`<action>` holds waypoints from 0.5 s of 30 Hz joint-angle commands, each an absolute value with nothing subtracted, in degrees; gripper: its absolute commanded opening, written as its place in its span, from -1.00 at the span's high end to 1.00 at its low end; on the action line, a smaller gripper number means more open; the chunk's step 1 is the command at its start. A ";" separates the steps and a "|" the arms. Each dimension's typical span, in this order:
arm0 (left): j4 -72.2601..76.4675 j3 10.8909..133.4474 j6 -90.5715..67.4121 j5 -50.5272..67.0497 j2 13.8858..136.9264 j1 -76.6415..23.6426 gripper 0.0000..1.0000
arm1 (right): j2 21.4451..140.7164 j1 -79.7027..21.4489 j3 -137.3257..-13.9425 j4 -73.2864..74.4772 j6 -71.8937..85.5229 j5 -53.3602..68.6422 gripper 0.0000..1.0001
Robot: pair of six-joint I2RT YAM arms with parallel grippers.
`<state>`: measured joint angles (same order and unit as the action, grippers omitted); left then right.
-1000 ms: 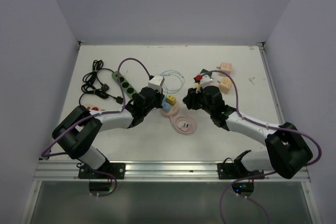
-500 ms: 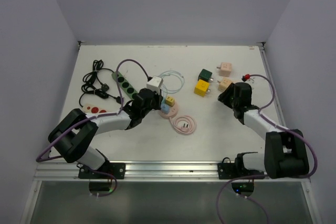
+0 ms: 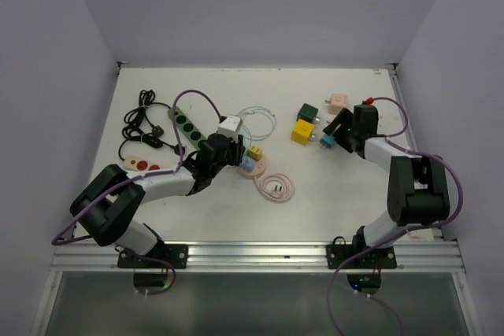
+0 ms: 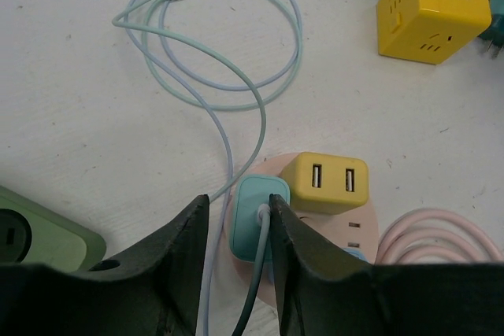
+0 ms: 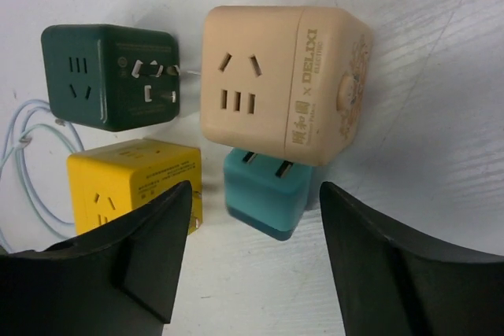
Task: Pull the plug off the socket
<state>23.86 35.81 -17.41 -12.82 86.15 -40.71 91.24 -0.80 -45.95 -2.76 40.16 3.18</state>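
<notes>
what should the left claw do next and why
Probably ease the left claw forward and a touch right, so it brackets the pale blue plug before closing. The claw is open, and the plug sits in the pink socket beside the yellow adapter, just past the tips and off-centre in the gap.

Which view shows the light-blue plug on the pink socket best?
Left wrist: the light-blue plug sits close up on the pink socket, between the fingers of the left pincer. Top external shows only a small blue speck beside the pincer. Right wrist does not show it.
</notes>
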 commanded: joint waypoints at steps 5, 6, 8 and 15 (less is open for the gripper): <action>15.21 33.31 -16.61 -13.36 86.13 -40.61 0.08 | 86.14 -0.79 -49.66 2.71 38.59 4.13 -0.57; 15.29 33.31 -16.61 -13.27 86.05 -40.61 0.07 | 84.04 -0.88 -49.57 3.07 38.50 3.96 -0.57; 15.38 33.22 -16.61 -12.92 85.78 -40.61 0.04 | 82.10 -0.79 -49.13 3.25 38.32 5.35 -0.51; 17.84 32.17 -16.70 -10.02 84.29 -40.61 -0.04 | 76.99 -7.81 -46.58 -3.51 27.63 15.55 -0.34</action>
